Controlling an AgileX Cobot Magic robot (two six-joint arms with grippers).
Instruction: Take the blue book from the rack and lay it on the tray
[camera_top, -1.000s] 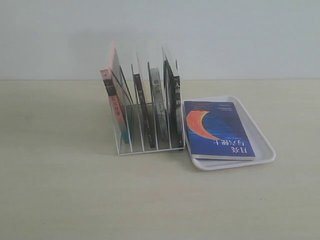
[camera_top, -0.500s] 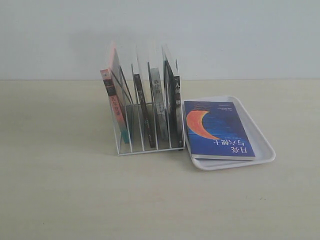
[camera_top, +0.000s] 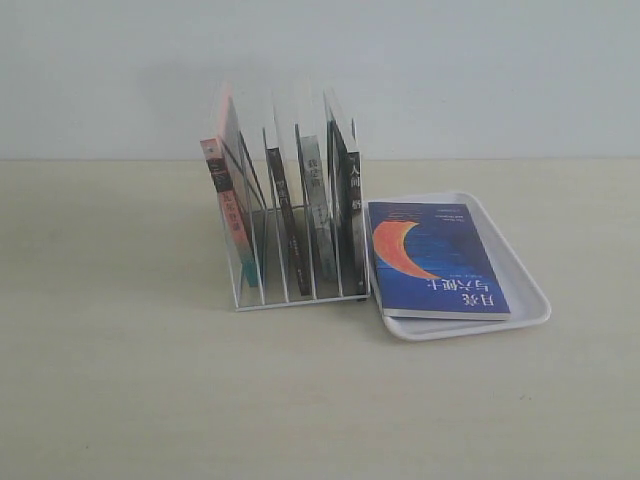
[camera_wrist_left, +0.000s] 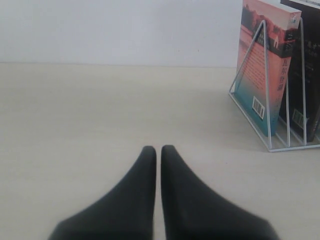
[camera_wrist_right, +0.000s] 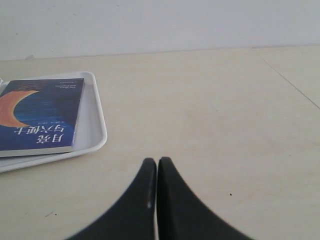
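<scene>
The blue book (camera_top: 436, 258) with its orange crescent lies flat, cover up, on the white tray (camera_top: 528, 292), just right of the white wire rack (camera_top: 292, 292). The right wrist view shows the same blue book (camera_wrist_right: 39, 115) on the tray (camera_wrist_right: 94, 125), well away from my right gripper (camera_wrist_right: 157, 161), which is shut and empty over bare table. My left gripper (camera_wrist_left: 158, 149) is also shut and empty, apart from the rack (camera_wrist_left: 267, 135). Neither gripper appears in the exterior view.
A pink-spined book (camera_top: 228, 205) stands in the rack's leftmost slot, and black-spined books (camera_top: 345, 205) fill slots to its right. The pink-covered book (camera_wrist_left: 262, 70) shows in the left wrist view. A pale wall runs behind the beige table.
</scene>
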